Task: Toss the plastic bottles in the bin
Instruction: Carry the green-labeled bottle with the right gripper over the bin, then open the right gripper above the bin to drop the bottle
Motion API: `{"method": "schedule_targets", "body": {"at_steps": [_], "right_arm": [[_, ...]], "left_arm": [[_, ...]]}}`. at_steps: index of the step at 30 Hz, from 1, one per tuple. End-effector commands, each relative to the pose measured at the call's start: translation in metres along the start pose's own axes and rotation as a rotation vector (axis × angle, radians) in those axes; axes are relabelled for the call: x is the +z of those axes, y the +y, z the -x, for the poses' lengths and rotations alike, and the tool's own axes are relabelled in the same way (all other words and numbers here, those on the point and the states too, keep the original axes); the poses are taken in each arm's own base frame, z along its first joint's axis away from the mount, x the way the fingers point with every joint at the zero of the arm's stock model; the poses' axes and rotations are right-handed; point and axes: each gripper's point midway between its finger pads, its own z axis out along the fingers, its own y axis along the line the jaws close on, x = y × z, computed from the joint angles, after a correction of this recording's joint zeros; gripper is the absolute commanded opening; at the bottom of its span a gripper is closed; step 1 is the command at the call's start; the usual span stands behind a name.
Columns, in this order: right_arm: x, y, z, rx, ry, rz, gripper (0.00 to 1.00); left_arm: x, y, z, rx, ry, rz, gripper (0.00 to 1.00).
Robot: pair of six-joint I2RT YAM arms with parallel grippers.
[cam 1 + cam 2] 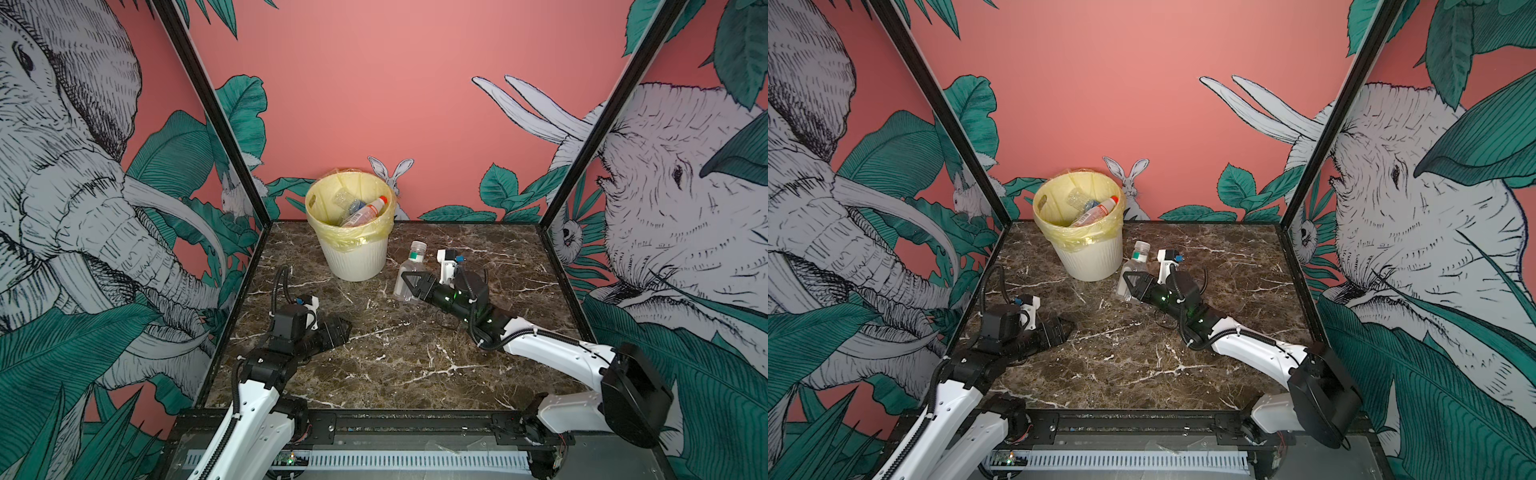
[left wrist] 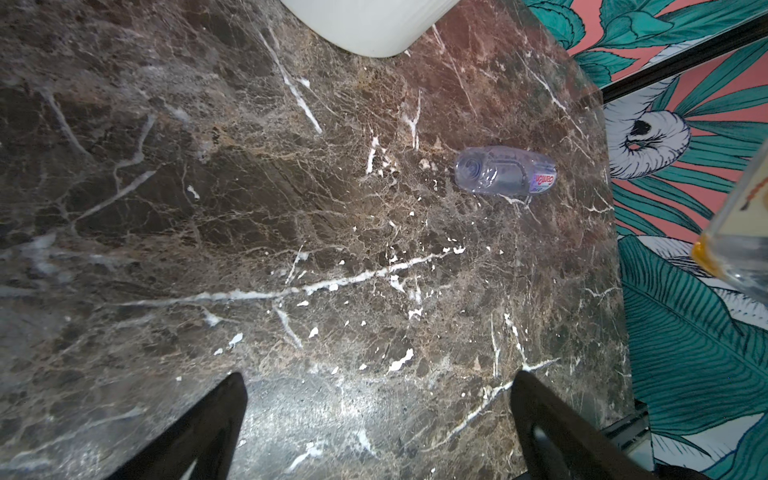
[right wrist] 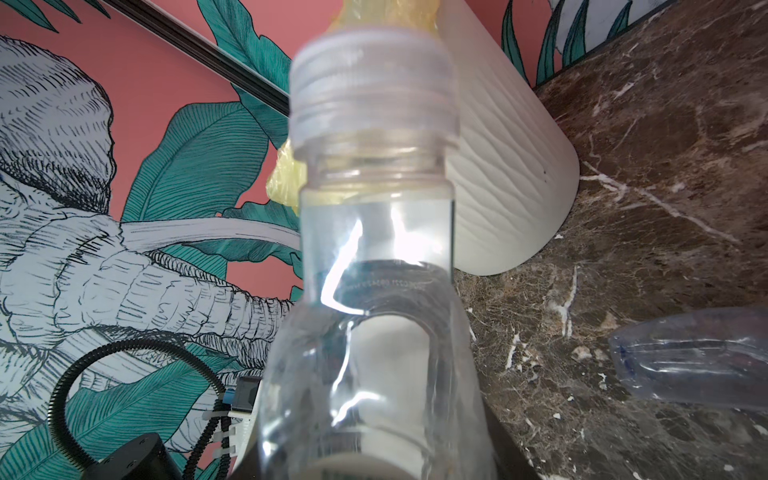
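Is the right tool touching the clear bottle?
Touching. In a top view the right tool is shut across the clear bottle, with a black finger flat against its body.

Cream ribbed bin [image 1: 355, 259], yellow liner [image 1: 330, 232], clear bottle [image 1: 409, 268], brown white-veined marble table [image 1: 415, 361]

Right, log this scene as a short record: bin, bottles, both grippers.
bin: cream ribbed bin with a yellow liner, upright at the back of the table
in bin: red-capped bottle among other clear ones
held: clear bottle, beside the bin, not yet over it
right gripper: fingers closed on the clear bottle
loose: second clear bottle lying on its side on the table
left gripper: open, empty, low over the table
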Motion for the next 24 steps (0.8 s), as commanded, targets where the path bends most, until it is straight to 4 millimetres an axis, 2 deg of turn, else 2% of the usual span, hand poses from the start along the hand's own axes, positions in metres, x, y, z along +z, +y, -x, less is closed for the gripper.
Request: {"method": "schedule_targets", "body": {"at_steps": [1, 5, 8, 10, 12, 14, 17, 20, 24], "right_arm": [[-0.004, 0.04, 0.031, -0.029, -0.087, 0.1, 0.51], [0.014, 0.071, 0.05, -0.05, -0.095, 0.141, 0.53], [0.037, 0.101, 0.075, -0.084, -0.117, 0.15, 0.51], [0.058, 0.116, 0.093, -0.153, -0.116, 0.054, 0.48], [0.085, 0.122, 0.108, -0.181, -0.133, -0.01, 0.52], [0.111, 0.125, 0.124, -0.17, -0.145, -0.05, 0.61], [0.142, 0.136, 0.141, -0.169, -0.14, -0.06, 0.98], [0.15, 0.166, 0.151, -0.179, -0.152, 0.036, 0.99], [0.134, 0.195, 0.154, -0.216, -0.146, 0.112, 0.99]], "left_arm": [[0.0, 0.002, -0.002, -0.011, -0.002, 0.005, 0.99], [-0.002, 0.0, -0.003, -0.018, 0.001, -0.007, 0.99], [-0.005, -0.007, -0.005, -0.036, 0.003, -0.044, 0.99], [-0.007, -0.008, -0.005, -0.048, 0.0, -0.053, 0.99], [-0.01, -0.009, -0.006, -0.057, 0.0, -0.055, 0.99], [-0.013, -0.01, -0.006, -0.059, -0.002, -0.058, 0.99], [-0.016, -0.009, -0.006, -0.055, -0.011, -0.049, 0.99], [-0.018, -0.009, -0.005, -0.056, -0.013, -0.042, 0.99], [-0.019, -0.011, -0.003, -0.059, -0.021, -0.053, 0.99]]}}
